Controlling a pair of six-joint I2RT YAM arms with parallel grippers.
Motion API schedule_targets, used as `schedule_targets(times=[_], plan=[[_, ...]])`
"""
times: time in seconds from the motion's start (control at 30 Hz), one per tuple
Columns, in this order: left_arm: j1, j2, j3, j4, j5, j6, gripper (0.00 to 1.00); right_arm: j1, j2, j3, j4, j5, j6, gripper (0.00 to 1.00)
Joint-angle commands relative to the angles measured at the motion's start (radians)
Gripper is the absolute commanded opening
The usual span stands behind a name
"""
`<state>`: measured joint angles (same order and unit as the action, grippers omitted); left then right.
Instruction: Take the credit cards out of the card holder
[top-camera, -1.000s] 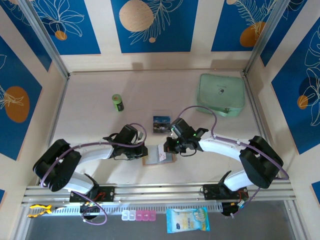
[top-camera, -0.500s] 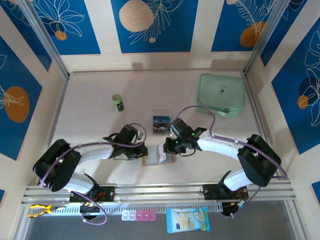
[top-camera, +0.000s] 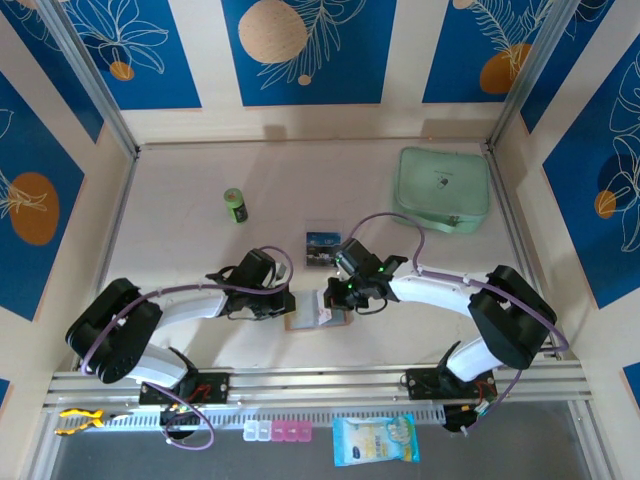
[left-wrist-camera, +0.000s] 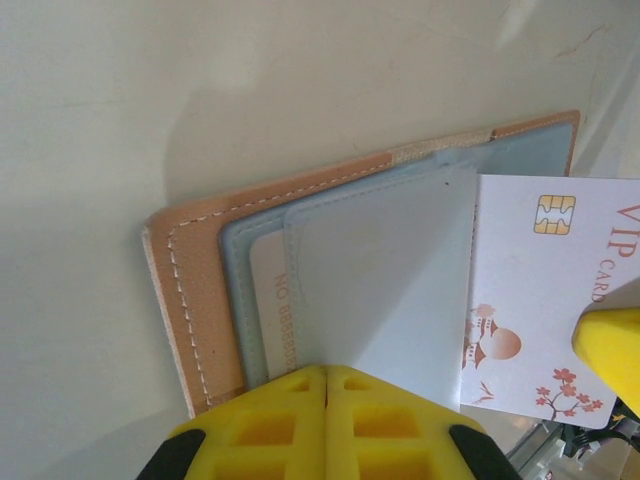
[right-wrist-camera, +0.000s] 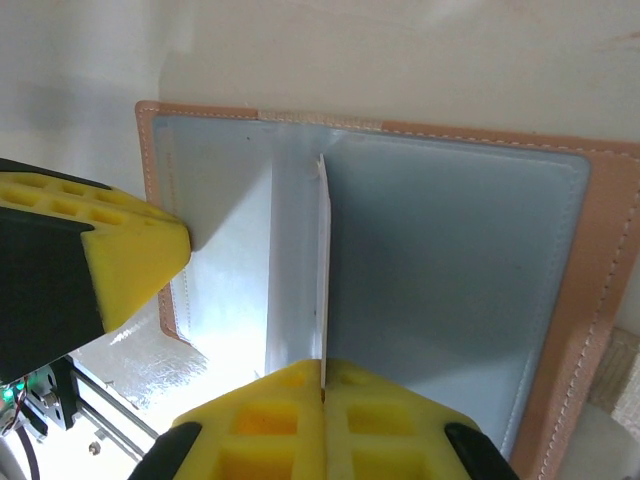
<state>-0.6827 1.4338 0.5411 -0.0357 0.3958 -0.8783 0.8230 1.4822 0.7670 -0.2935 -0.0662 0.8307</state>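
Observation:
The tan card holder (top-camera: 318, 319) lies open on the table between both arms. My left gripper (left-wrist-camera: 326, 372) is shut on a grey-blue clear pocket leaf (left-wrist-camera: 380, 270) of the card holder (left-wrist-camera: 190, 300), holding it down flat. A white VIP credit card (left-wrist-camera: 540, 290) is fully out of the pockets. My right gripper (right-wrist-camera: 323, 365) is shut on this card's thin edge (right-wrist-camera: 323, 260), held upright over the card holder (right-wrist-camera: 600, 260). Another card (left-wrist-camera: 272, 300) with a printed number sits inside a pocket. The left gripper's yellow finger (right-wrist-camera: 125, 250) shows at the left.
A clear tray (top-camera: 321, 247) holding a dark-blue card sits just behind the card holder. Far right at the back is a mint-green case (top-camera: 443, 188), and a small green bottle (top-camera: 235, 205) stands back left. The metal rail (top-camera: 320, 385) runs along the near edge.
My right gripper has edged slightly to the left while gripping the card. The left arm and the card holder have stayed put.

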Motion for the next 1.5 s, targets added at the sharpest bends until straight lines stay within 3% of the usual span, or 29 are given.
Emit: schedule_targets(times=[0.0, 0.23, 0.4, 0.7, 1.03, 1.47], plan=[[0.007, -0.014, 0.02, -0.09, -0.045, 0.039, 0.03, 0.008, -0.03, 0.025, -0.04, 0.026, 0.007, 0.05], [0.008, 0.003, 0.027, -0.07, -0.017, 0.034, 0.04, 0.006, -0.086, 0.062, -0.123, 0.085, -0.037, 0.04], [0.008, -0.007, 0.02, -0.06, -0.009, 0.025, 0.08, 0.002, -0.089, 0.105, -0.186, 0.092, -0.156, 0.03], [0.008, -0.048, 0.026, -0.088, -0.02, 0.032, 0.12, -0.008, -0.053, 0.196, -0.292, 0.088, -0.572, 0.04], [0.009, -0.09, 0.019, -0.114, -0.032, 0.04, 0.12, -0.12, -0.021, 0.329, -0.417, 0.015, -1.116, 0.02], [0.015, -0.154, 0.008, -0.175, -0.04, 0.063, 0.13, -0.242, 0.177, 0.626, -0.623, 0.019, -1.508, 0.0]])
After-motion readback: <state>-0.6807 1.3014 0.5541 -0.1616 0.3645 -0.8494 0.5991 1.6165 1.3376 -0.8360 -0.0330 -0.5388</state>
